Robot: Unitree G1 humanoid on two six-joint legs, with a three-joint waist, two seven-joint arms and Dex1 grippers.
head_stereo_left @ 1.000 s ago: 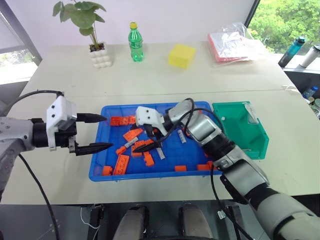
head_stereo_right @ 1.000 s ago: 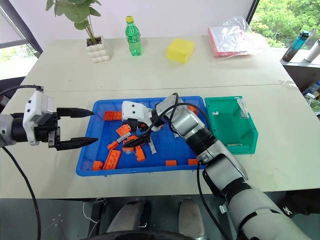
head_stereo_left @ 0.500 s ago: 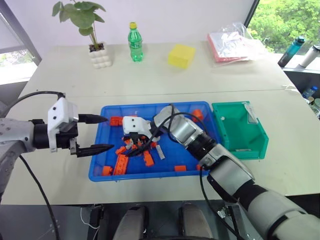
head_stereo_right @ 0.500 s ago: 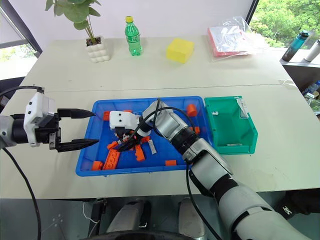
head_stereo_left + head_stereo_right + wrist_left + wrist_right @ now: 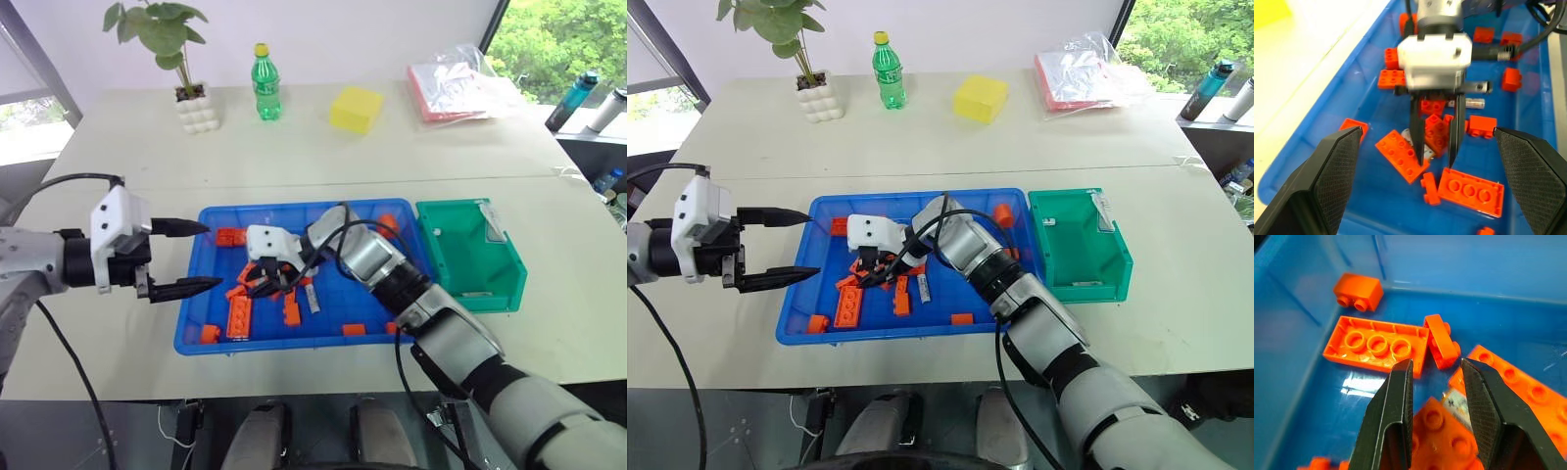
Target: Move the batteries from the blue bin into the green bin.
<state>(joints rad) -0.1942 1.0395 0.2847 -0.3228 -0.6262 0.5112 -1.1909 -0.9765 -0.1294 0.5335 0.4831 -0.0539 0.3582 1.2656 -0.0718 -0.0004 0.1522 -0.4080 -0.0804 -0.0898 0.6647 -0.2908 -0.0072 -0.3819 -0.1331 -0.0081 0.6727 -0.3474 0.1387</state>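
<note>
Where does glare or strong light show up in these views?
Right wrist view: a white glint lies on the blue bin floor, beside the orange bricks and just ahead of the right gripper. Left wrist view: the table beside the bin looks washed pale. Left eye view: daylight comes through the window at far right.

The right gripper has slid across the blue bin toward 9 o'clock, onto the heap of orange bricks. Its fingers, wide apart a second ago, have pulled in to a narrow gap.
</note>
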